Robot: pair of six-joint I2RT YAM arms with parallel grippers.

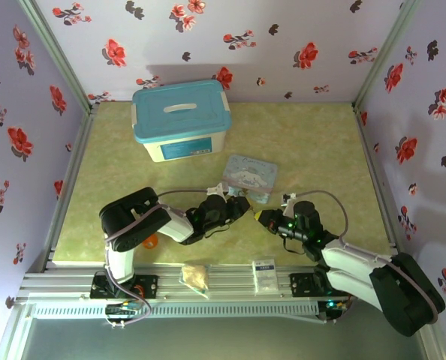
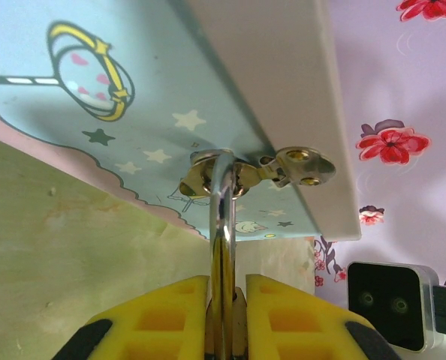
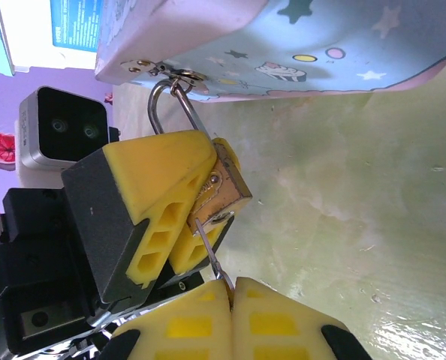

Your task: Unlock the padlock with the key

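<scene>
Padlock (image 3: 228,189), right wrist view: brass body pinched by the left gripper (image 3: 212,189), yellow jaws tight on it. Its shackle (image 3: 163,101) is hooked through the hasp (image 3: 174,73) at the edge of the pale blue tin (image 3: 320,45). Key (image 3: 210,251), a thin dark sliver, runs from the padlock's lower face down into the right gripper (image 3: 232,289), jaws together on it. How deep it sits, cannot tell.

Left wrist view: shackle rises from between the clamped yellow fingers up to the hasp. Brass body and key hidden here.

Top view: both grippers meet nose to nose just in front of the tin, on the green tabletop (image 1: 320,150). Padlock too small to make out. Teal-lidded box (image 1: 181,120) sits well behind. White sachet (image 1: 264,271) and small bag (image 1: 195,276) lie on the front rail (image 1: 230,285). Orange cup (image 1: 149,241) is half hidden under the left arm.
</scene>
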